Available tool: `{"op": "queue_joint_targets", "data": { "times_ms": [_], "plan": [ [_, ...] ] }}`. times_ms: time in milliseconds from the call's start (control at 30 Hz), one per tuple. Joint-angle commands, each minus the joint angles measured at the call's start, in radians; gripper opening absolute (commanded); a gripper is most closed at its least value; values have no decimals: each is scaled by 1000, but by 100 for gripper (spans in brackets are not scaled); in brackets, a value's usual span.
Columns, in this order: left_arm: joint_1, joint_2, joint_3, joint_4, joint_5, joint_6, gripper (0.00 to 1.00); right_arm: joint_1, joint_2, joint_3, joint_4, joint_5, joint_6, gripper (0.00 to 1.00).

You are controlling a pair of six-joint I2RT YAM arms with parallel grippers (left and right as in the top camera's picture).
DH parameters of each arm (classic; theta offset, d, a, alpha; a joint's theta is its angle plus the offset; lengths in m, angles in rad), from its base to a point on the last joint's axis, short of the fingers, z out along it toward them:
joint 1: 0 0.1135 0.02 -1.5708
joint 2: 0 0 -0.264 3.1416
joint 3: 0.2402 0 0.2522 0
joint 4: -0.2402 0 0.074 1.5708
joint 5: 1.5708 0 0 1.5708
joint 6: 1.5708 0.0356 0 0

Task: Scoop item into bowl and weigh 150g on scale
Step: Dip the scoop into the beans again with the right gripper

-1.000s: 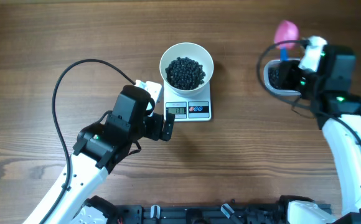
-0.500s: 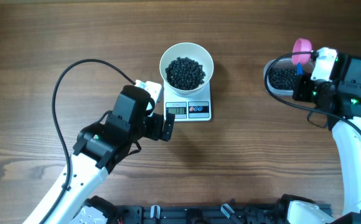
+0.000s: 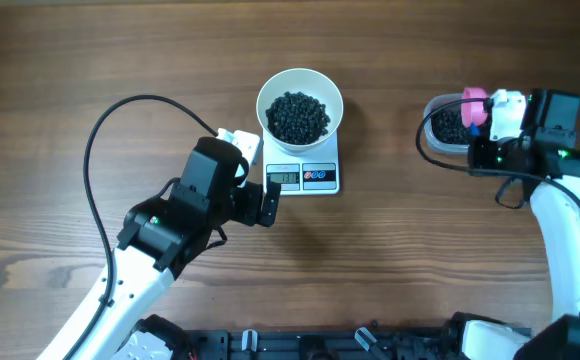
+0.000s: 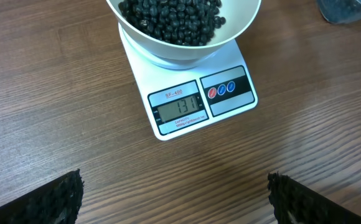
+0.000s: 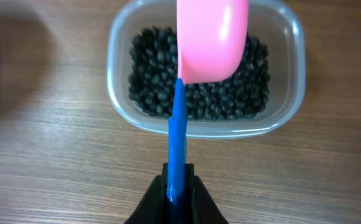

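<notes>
The white bowl (image 3: 300, 104) holds black beans (image 3: 298, 116) and sits on the small white scale (image 3: 303, 176). In the left wrist view the scale (image 4: 199, 102) lies just ahead, its display showing 131, with the bowl (image 4: 183, 28) on top. My left gripper (image 3: 267, 204) hangs open just left of the scale; its fingertips (image 4: 56, 199) frame bare wood. My right gripper (image 5: 179, 186) is shut on the blue handle of a pink scoop (image 5: 211, 40). The scoop (image 3: 474, 106) hovers over the clear tub of beans (image 5: 162, 93).
The clear plastic tub (image 3: 440, 145) stands at the right of the table, beside the right arm. A black cable (image 3: 100, 150) loops over the wood to the left of the left arm. A black rail (image 3: 300, 345) runs along the front edge.
My right arm has swung the pink scoop from behind the tub down and left, and it now sits over the tub's beans. The left arm, bowl and scale have not moved.
</notes>
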Motion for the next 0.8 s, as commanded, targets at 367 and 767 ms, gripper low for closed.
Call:
{"op": "queue_joint_targets", "data": {
  "times_ms": [367,767],
  "plan": [
    [-5,0,3,3,-6,20,100,-4,83,6,-1,133,-100,4],
    [-5,0,3,3,-6,20,100,-4,139,6,0,-6,-95,4]
  ]
}}
